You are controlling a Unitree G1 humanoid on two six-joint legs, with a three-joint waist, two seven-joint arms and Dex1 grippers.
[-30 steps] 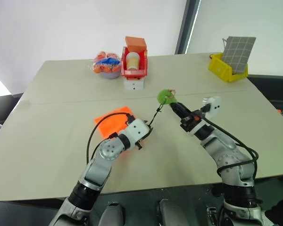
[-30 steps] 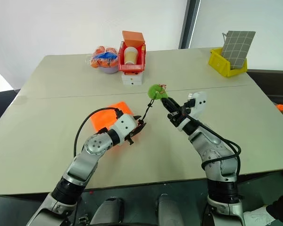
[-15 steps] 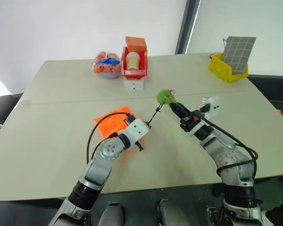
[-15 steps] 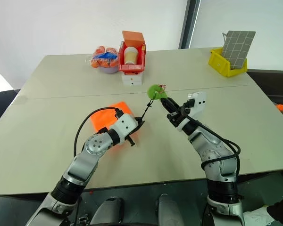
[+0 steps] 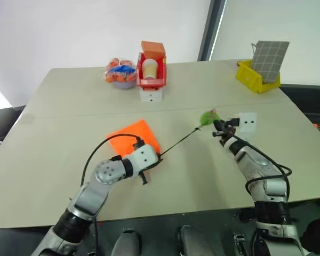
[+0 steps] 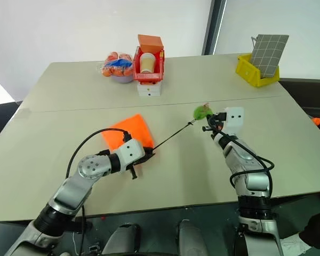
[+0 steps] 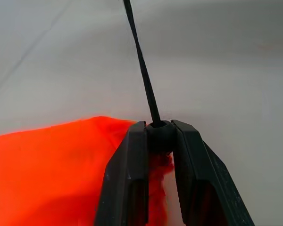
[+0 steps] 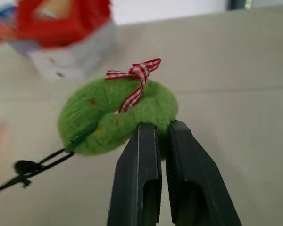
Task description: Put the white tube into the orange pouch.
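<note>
The orange pouch (image 5: 133,137) lies flat on the table ahead of my left arm. My left gripper (image 7: 159,134) is at the pouch's mouth, shut on the small black cord lock (image 7: 159,137). From there the black cord (image 5: 178,143) runs taut to the green round tag (image 8: 118,115), which carries a red checked bow. My right gripper (image 8: 160,129) is shut on the edge of that tag and holds it just above the table at the right (image 5: 207,116). The white tube is out of view.
At the back stand a red bin (image 5: 151,79) with a paper cup, an orange box (image 5: 153,49) behind it, and a white box (image 5: 151,96) in front. A bag of orange fruit (image 5: 120,73) sits to their left. A yellow bin (image 5: 257,77) with a checked board stands far right.
My right gripper has swung right and lower with the green tag, drawing the cord taut. My left gripper has shifted left and toward me at the pouch's mouth and closed further.
</note>
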